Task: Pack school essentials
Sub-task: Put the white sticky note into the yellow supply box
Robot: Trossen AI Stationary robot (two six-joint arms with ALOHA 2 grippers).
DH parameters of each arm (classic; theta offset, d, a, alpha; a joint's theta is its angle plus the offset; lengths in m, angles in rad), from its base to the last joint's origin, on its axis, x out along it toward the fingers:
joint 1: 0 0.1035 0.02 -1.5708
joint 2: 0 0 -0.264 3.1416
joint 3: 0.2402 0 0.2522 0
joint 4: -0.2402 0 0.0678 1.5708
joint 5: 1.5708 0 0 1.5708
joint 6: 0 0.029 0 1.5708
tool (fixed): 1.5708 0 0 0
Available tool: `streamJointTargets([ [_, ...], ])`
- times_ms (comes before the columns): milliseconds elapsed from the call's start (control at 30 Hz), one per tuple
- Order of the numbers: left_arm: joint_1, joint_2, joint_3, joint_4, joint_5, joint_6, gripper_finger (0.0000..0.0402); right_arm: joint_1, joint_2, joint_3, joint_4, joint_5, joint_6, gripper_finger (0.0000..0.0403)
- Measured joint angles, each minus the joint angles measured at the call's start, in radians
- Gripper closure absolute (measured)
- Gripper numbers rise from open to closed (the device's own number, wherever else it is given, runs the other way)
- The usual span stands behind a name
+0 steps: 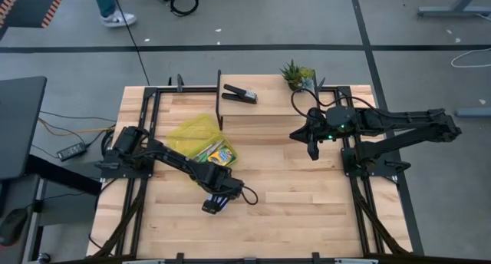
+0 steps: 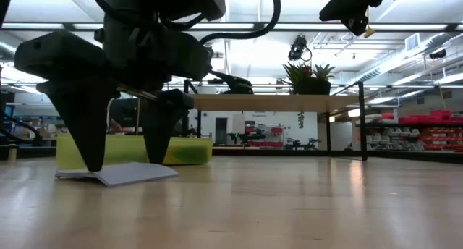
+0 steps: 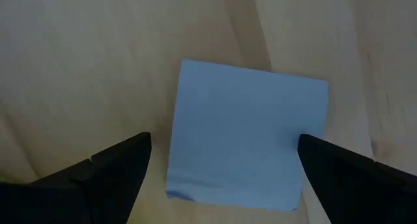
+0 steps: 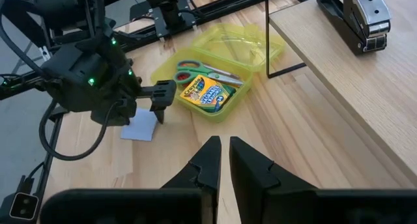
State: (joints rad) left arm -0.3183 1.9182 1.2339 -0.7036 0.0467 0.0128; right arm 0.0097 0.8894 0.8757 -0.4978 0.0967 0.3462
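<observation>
Your left gripper (image 1: 215,204), low and left of center in the overhead frame, stands with its fingers (image 3: 111,175) spread wide on either side of the pale blue notepad (image 3: 244,136), which lies flat on the wooden table (image 1: 307,195); its tips reach down to the tabletop. Up and left of it sits the open yellow-green case (image 1: 201,141) holding the crayon box (image 4: 207,94) and scissors (image 4: 212,72). Your right gripper (image 4: 221,160) hangs at center right, fingers together, holding nothing.

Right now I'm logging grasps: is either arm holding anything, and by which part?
Nothing is held. The left gripper has open jaws straddling the pale blue notepad on the table; the right gripper is shut on nothing.
</observation>
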Motion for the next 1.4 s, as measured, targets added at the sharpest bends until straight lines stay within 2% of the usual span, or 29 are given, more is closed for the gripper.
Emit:
streamJointTargets([
  [167,-0.002,0.0,0.0,0.008,0.037,-0.001,0.0006,0.0,0.0,0.0,0.0,0.0,0.002,0.0364],
  [367,-0.022,0.003,-0.024,0.039,0.032,-0.042,0.0016,0.0,0.0,0.0,0.0,0.0,0.002,0.0364],
  [700,-0.064,0.014,-0.038,0.054,-0.047,-0.081,0.0075,0.0,0.0,0.0,0.0,0.0,0.01,0.0364],
  [867,-0.064,0.015,-0.031,0.047,-0.049,-0.088,0.0104,0.0,0.0,0.0,0.0,0.0,0.01,0.0364],
  [1200,-0.017,0.022,0.006,0.018,-0.041,-0.079,0.013,0.0,0.0,0.0,0.0,0.0,0.009,0.0364],
  [1400,0.003,0.023,0.008,0.008,-0.037,-0.071,0.0182,0.0,0.0,0.0,0.0,0.0,0.009,0.0364],
])
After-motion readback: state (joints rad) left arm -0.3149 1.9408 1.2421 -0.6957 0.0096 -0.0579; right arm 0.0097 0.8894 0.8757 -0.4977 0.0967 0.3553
